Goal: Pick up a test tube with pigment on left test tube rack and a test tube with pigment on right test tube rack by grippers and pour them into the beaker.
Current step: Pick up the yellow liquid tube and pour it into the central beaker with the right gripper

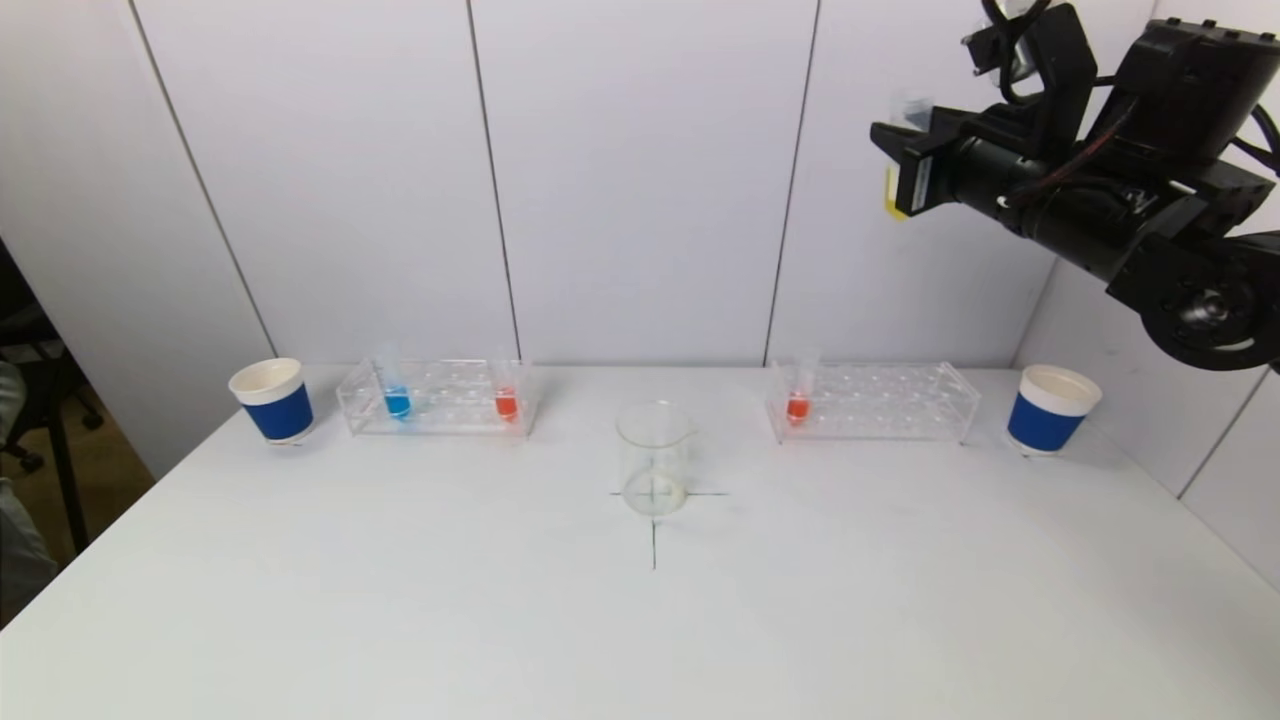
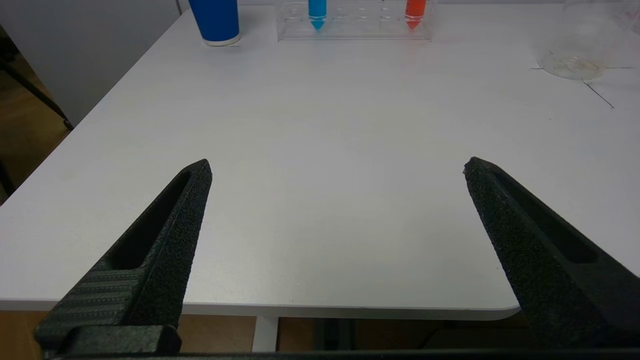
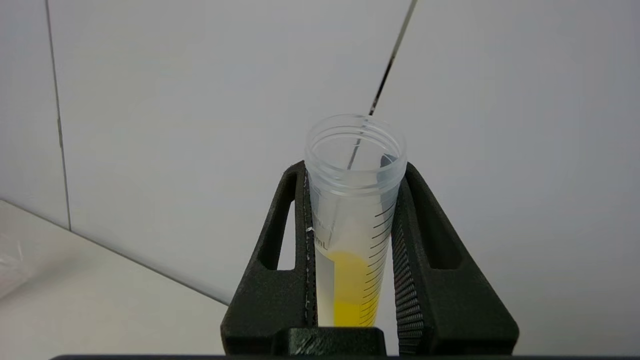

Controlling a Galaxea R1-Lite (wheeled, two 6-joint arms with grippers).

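Right gripper [image 3: 354, 175] raised high above the table's [image 1: 640, 620] far right corner, clamped on a yellow tube [image 3: 352, 225]; the tube stands upright between the fingers, mouth open, yellow pigment pooled in its lower part. In the head view the same gripper [image 1: 900, 165] shows near the wall, well above the right rack [image 1: 875, 402]. Left gripper [image 2: 337, 167] spread wide with nothing between the fingers, hovering at the table's near left edge, pointed toward the far edge. Beaker [image 1: 655, 458] upright mid-table on a drawn cross mark [image 1: 654, 530], looks clear, contents hard to tell. Left rack [image 1: 438, 398] along the far edge, left of centre, holds a blue tube [image 1: 396, 390] at its left end and a red tube [image 1: 506, 392] at its right end. Right rack along the far edge, right of centre, holds one red-orange tube [image 1: 799, 392] at its left end, other slots look unfilled. Left cup [image 1: 272, 400], blue-banded, just beside the left rack's outer end, near the far left corner. Right cup [image 1: 1052, 408], same kind, just beside the right rack's outer end, near the far right corner.
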